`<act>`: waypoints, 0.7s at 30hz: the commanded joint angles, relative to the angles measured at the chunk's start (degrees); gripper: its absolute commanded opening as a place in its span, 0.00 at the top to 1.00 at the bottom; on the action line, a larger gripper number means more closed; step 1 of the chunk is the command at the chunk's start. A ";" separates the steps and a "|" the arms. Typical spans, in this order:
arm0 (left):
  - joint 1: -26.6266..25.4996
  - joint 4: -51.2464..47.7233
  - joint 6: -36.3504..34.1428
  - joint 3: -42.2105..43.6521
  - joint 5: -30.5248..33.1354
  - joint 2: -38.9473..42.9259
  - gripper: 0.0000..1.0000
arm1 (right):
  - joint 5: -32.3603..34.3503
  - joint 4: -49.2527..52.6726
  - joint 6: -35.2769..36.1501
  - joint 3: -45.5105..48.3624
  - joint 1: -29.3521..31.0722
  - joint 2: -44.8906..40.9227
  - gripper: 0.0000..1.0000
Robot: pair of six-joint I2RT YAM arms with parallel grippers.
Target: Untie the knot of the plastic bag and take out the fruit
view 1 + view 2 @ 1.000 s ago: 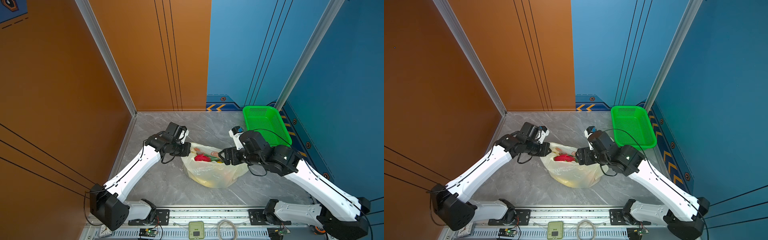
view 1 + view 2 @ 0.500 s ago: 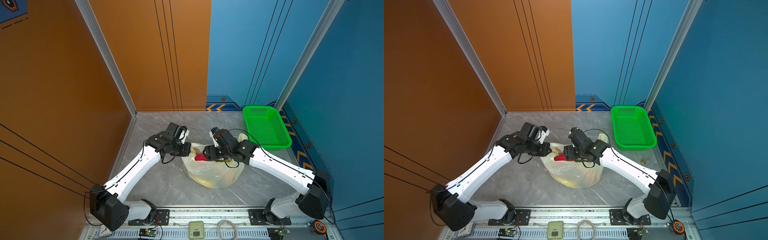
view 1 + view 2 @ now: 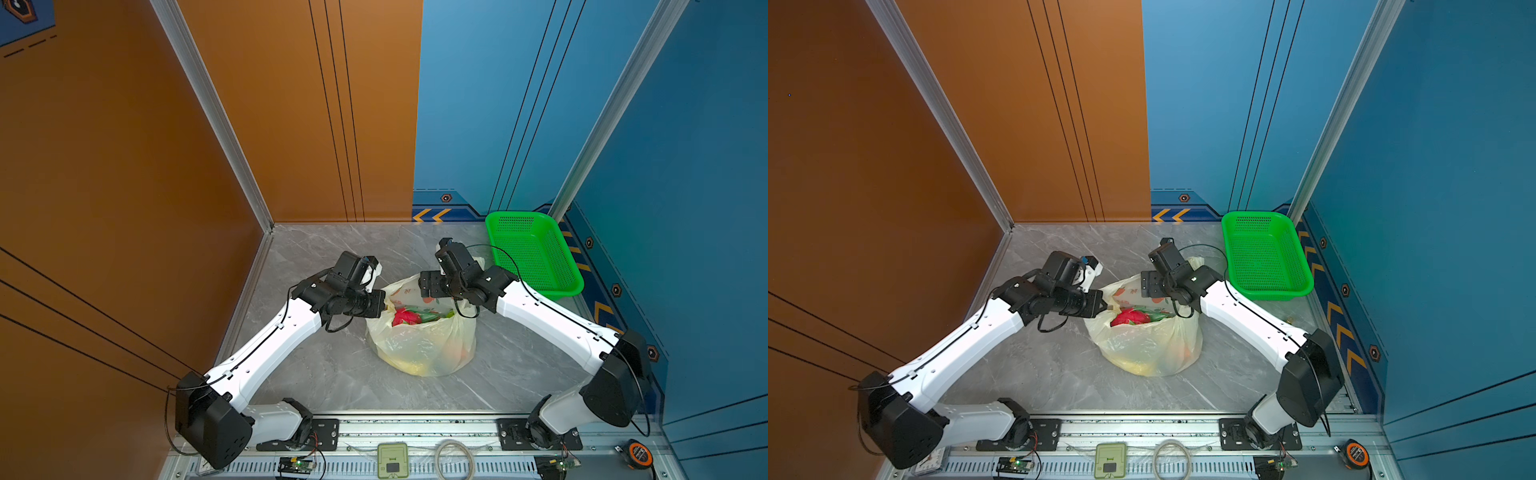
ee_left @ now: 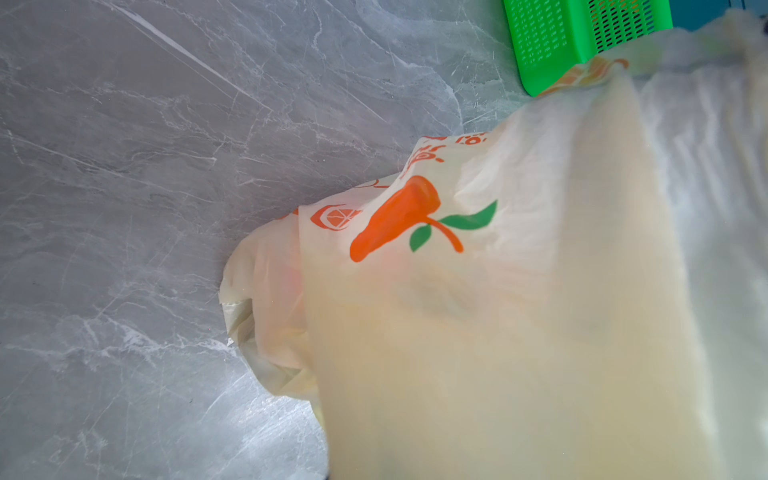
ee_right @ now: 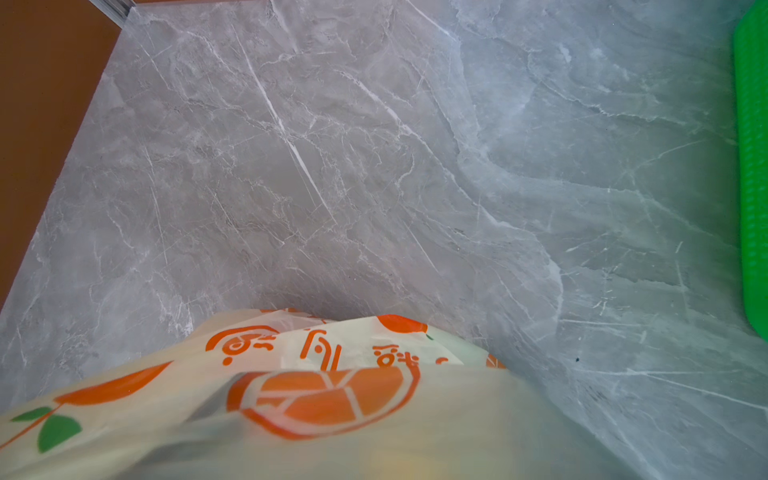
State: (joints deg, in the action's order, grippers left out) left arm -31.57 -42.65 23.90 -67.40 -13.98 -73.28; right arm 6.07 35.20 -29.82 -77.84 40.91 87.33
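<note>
Bag (image 3: 419, 349) rim is clenched in the left pincer (image 3: 385, 306) — the mouth is pulled open, and red fruit (image 3: 405, 316) shows inside. At the far rim sits the right pincer (image 3: 424, 289) — released or grasping, I cannot tell. The bag stands mid on the desk (image 3: 332, 374), with a green basket (image 3: 534, 257) near, behind to the right.

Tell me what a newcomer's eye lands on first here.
The pale-yellow plastic bag sits in the middle, its mouth open on a pink-red dragon fruit. The left gripper pinches its near rim, and the right gripper is at its far edge. A bright green basket stands at the back right.
</note>
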 commanded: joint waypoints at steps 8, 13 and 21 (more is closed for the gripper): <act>-0.24 4.98 4.90 -0.72 -0.01 2.14 1.00 | -5.40 7.94 -5.78 2.78 5.49 -5.05 0.07; -0.16 5.18 5.43 -0.48 0.06 1.77 1.00 | -3.08 8.34 -4.31 7.98 3.05 -7.28 0.07; 0.24 5.14 6.51 2.02 0.42 3.13 1.00 | -2.53 13.55 -2.70 22.31 2.73 -16.98 0.05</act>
State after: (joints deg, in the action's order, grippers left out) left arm -31.57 -39.13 29.82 -66.32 -13.96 -71.94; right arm 1.72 44.05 -33.65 -58.98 43.18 72.86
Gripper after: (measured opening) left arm 0.044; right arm 0.948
